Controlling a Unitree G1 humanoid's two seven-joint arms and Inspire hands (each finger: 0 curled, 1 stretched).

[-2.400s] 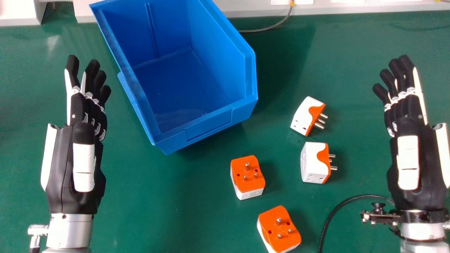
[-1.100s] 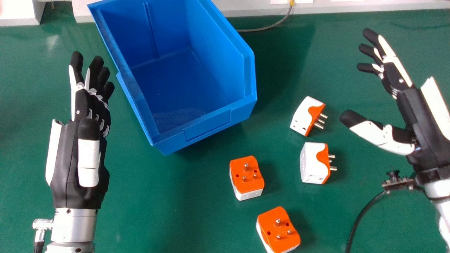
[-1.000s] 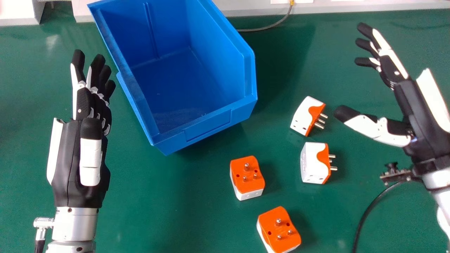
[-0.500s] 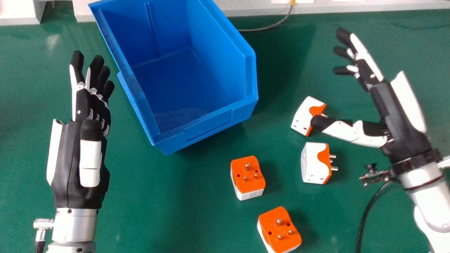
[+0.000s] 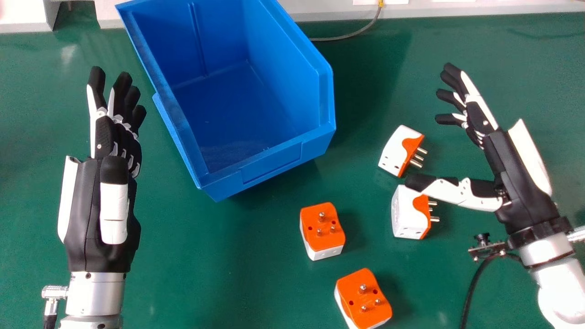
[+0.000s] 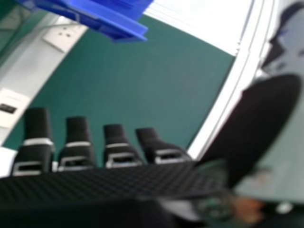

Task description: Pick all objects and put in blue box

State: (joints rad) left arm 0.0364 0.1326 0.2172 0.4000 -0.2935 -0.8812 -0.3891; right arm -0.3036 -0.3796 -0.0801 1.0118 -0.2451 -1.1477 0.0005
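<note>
The right hand (image 5: 514,169), wide open with nothing in it, has come in so its thumb (image 5: 450,191) is by the nearer of the two right-side plugs (image 5: 406,214) on the worktop (image 5: 205,265), maybe to grab it for the blue box (image 5: 272,163).
</note>
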